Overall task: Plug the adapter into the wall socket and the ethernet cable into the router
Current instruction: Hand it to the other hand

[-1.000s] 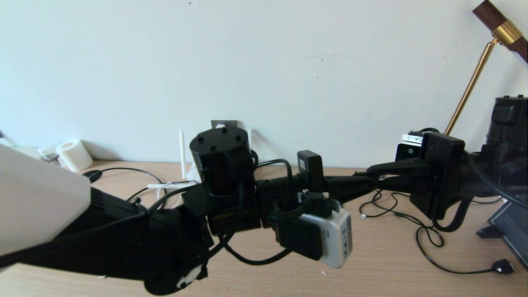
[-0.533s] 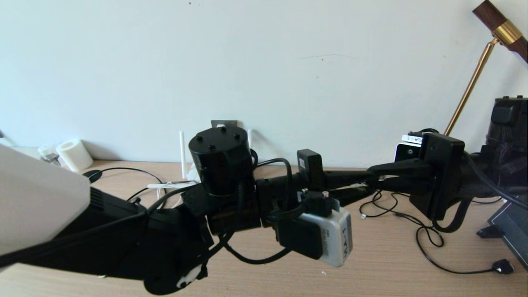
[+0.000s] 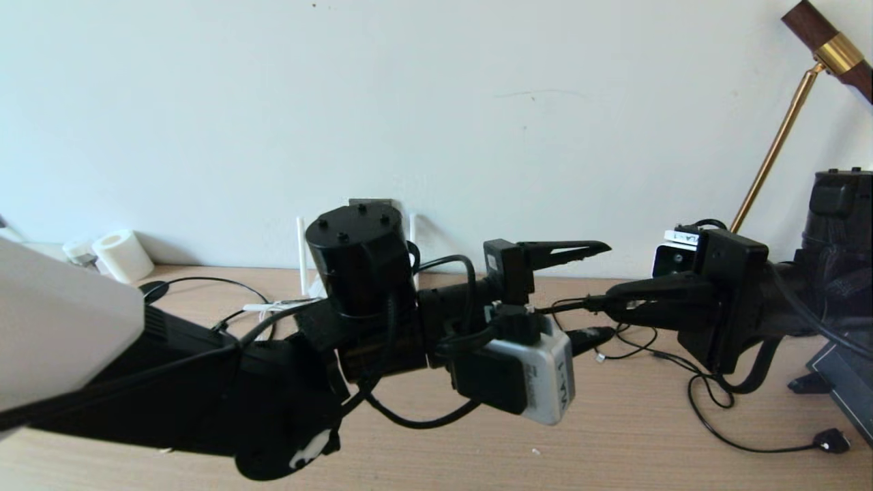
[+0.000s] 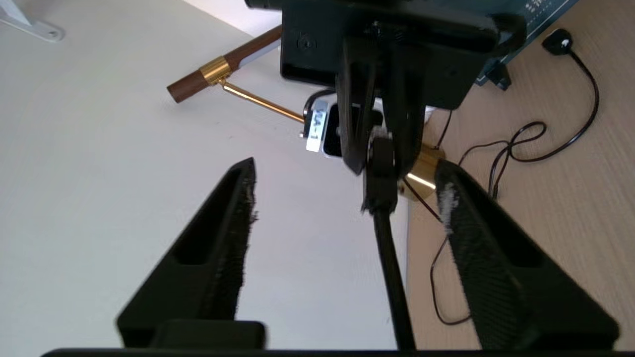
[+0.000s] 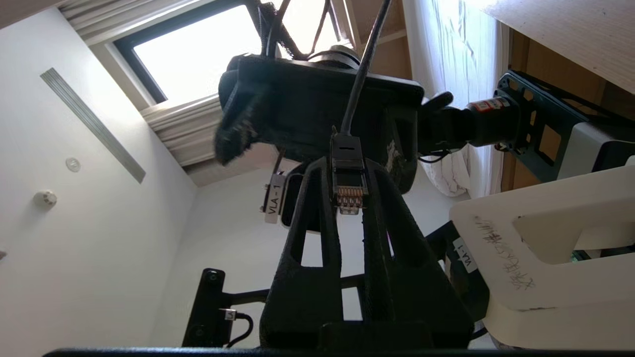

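Observation:
My right gripper point(image 5: 347, 168) is shut on the ethernet cable's plug point(image 5: 349, 186), clear tip and gold contacts toward its wrist. The black ethernet cable point(image 4: 392, 267) runs from that plug back between the spread fingers point(image 4: 238, 213) of my left gripper point(image 4: 345, 163), touching neither. In the head view, both grippers meet in mid-air above the desk: the left gripper point(image 3: 605, 289) is open around the right gripper's point(image 3: 614, 301) tips. Two white router antennas point(image 3: 300, 256) rise behind my left arm; the router body is mostly hidden. Only the top edge of the dark grey wall socket point(image 3: 372, 202) shows. The adapter is hidden.
A brass lamp point(image 3: 774, 146) leans at the right. Thin black cables point(image 3: 709, 399) with a small plug point(image 3: 832, 440) loop over the wooden desk point(image 3: 614, 436). A white roll point(image 3: 123, 256) lies far left by the wall. A dark stand point(image 3: 842, 378) sits at the right edge.
My left gripper has gone from shut to wide open, letting go of the ethernet cable. The right gripper has kept its grip on the plug.

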